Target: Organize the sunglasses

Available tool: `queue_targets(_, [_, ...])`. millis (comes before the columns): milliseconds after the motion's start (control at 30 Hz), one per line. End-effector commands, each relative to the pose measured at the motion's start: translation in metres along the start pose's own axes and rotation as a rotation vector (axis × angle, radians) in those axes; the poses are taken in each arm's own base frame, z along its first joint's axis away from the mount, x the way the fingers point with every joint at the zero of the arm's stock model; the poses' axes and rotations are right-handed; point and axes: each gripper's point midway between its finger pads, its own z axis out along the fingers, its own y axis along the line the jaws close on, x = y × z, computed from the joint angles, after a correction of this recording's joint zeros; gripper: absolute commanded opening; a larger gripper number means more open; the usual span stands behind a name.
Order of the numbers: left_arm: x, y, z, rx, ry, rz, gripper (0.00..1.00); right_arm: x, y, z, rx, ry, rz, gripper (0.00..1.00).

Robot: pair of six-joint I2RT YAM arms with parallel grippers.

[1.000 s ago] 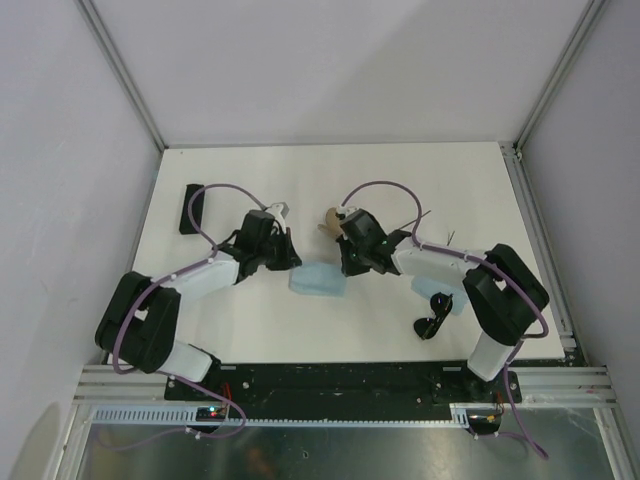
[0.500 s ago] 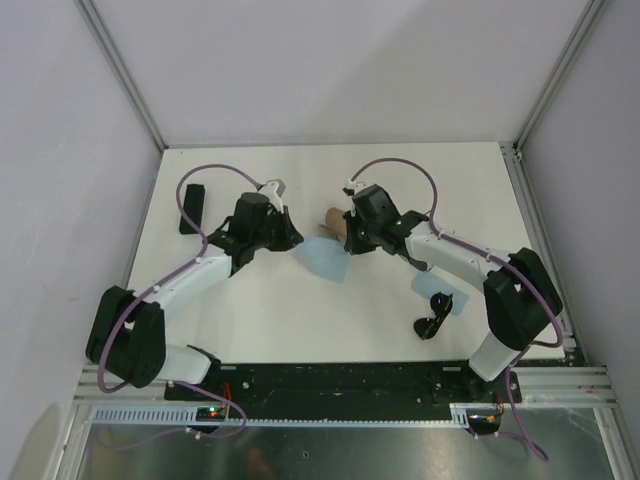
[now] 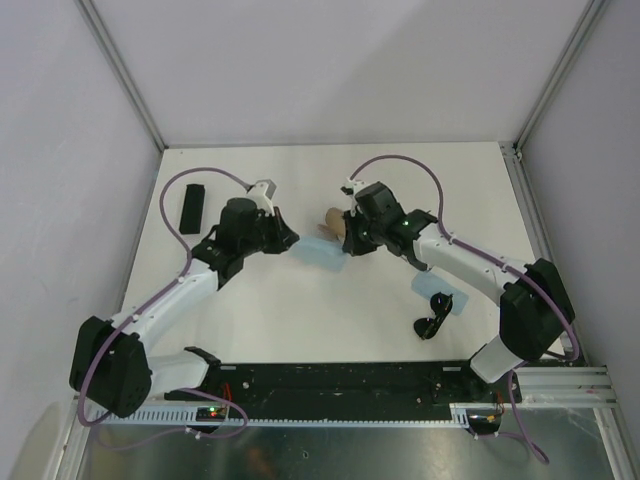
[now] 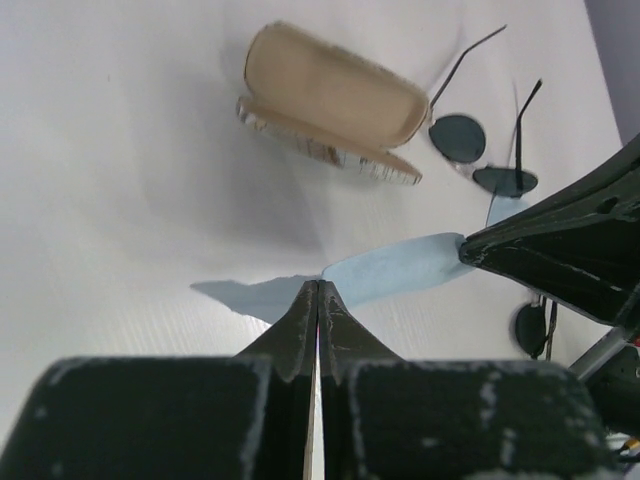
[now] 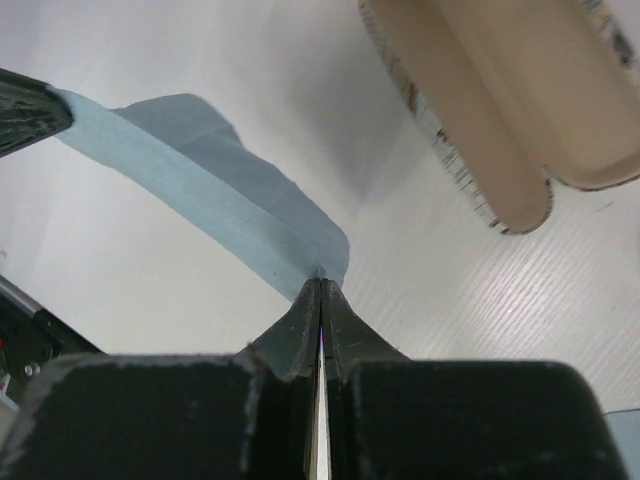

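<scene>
A light blue cloth (image 3: 320, 252) hangs stretched above the table between my two grippers. My left gripper (image 3: 287, 240) is shut on its left corner (image 4: 330, 275). My right gripper (image 3: 346, 246) is shut on the other corner (image 5: 325, 262). The thin wire-framed sunglasses (image 4: 480, 155) lie open on the table beyond the cloth, next to the beige case (image 4: 330, 100). The chunky black sunglasses (image 3: 432, 322) lie at the front right, partly on a second blue cloth (image 3: 446, 303). In the right wrist view the cloth (image 5: 210, 200) runs left to my left gripper's fingertip (image 5: 25, 105).
The beige patterned case (image 3: 333, 222) lies open just behind the right gripper, its lining up (image 5: 520, 90). A black oblong case (image 3: 190, 207) rests at the far left of the white table (image 3: 260, 310). Frame rails border the table on both sides.
Both arms have risen, lifting the blue cloth with them; it has left the table top and is now pulled taut.
</scene>
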Motion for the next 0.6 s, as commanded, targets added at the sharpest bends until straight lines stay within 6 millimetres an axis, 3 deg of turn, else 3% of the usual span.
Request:
queue_targets(0, [0.030, 0.005, -0.007, 0.004, 0.048, -0.020, 0.00, 0.007, 0.021, -0.008, -0.021, 0.029, -0.056, 0.00])
queue_targets(200, [0.061, 0.016, -0.017, -0.017, 0.078, -0.050, 0.00, 0.033, 0.033, -0.002, -0.022, 0.067, -0.064, 0.00])
queue_targets(567, [0.099, 0.014, -0.030, 0.003, 0.122, -0.079, 0.00, 0.074, 0.046, -0.002, -0.056, 0.119, -0.060, 0.00])
